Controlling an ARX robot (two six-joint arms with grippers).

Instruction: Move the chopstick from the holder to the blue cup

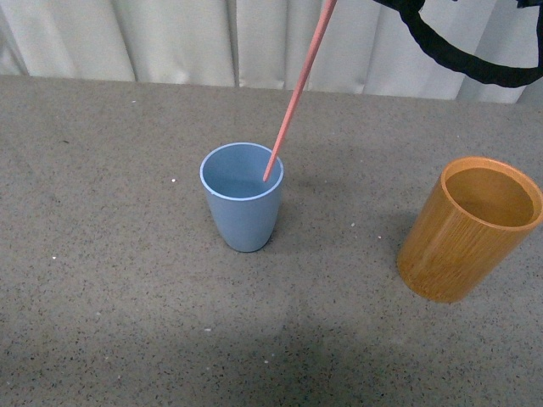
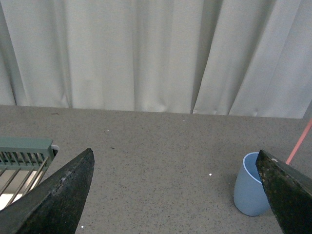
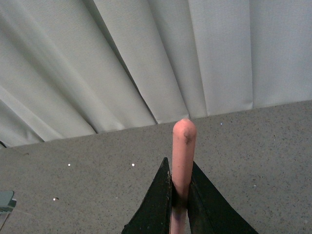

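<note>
The pink-red chopstick slants down from the top of the front view, its lower tip inside the light-blue cup at mid-table. The orange-brown bamboo holder stands empty at the right. My right gripper is shut on the chopstick, whose blunt upper end sticks out past the fingertips; the gripper itself is above the front view. My left gripper is open and empty, well above the table, with the blue cup beside one finger and a bit of chopstick behind it.
A grey-green slatted rack sits at the table's edge in the left wrist view. A white curtain hangs behind the speckled grey table. A black cable loops at the upper right of the front view.
</note>
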